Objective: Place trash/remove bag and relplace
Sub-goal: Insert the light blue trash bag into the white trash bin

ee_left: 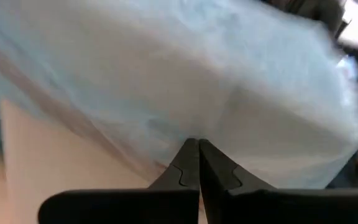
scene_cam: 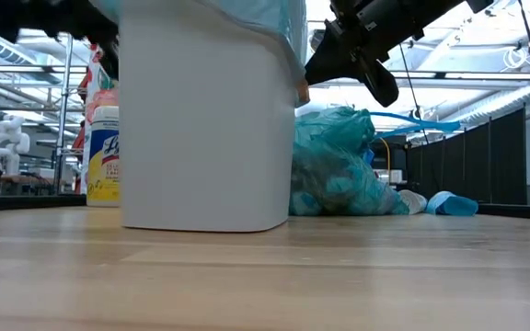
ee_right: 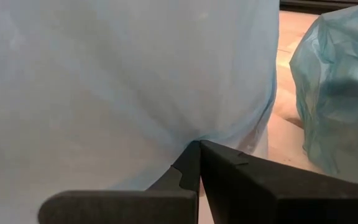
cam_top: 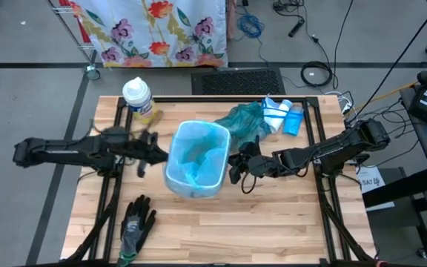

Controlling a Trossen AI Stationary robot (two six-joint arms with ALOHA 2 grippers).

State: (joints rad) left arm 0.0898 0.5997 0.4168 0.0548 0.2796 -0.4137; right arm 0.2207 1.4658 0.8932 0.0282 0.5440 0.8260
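White trash bin (cam_top: 196, 165) at the middle of the wooden table (cam_top: 273, 222), lined with a pale blue bag (cam_top: 199, 152) folded over its rim. Left gripper (cam_top: 154, 154) at the bin's left side, fingers pressed together at the blue liner (ee_left: 166, 81) — pinching the film, by the look of the left wrist view. Right gripper (cam_top: 236, 167) at the bin's right side, fingers (ee_right: 191, 163) likewise closed, tips against the hanging liner (ee_right: 123, 74). Seen from the low view, right gripper (scene_cam: 375, 78) raised near the bin's (scene_cam: 205, 119) upper edge.

Behind and to the right of the bin, touching or just beside it, a filled teal trash bag (cam_top: 243, 122), bunched and lying on the table; also visible in the low view (scene_cam: 339, 170) and the right wrist view (ee_right: 337, 87). Loose trash pieces not distinguishable — contents of the bin and full bag hidden.

Beside the full bag, a blue packet of bags (cam_top: 284, 117). Wipes canister (cam_top: 139, 99) at the table's far left corner. Black-and-grey work glove (cam_top: 136, 226) near the front edge.
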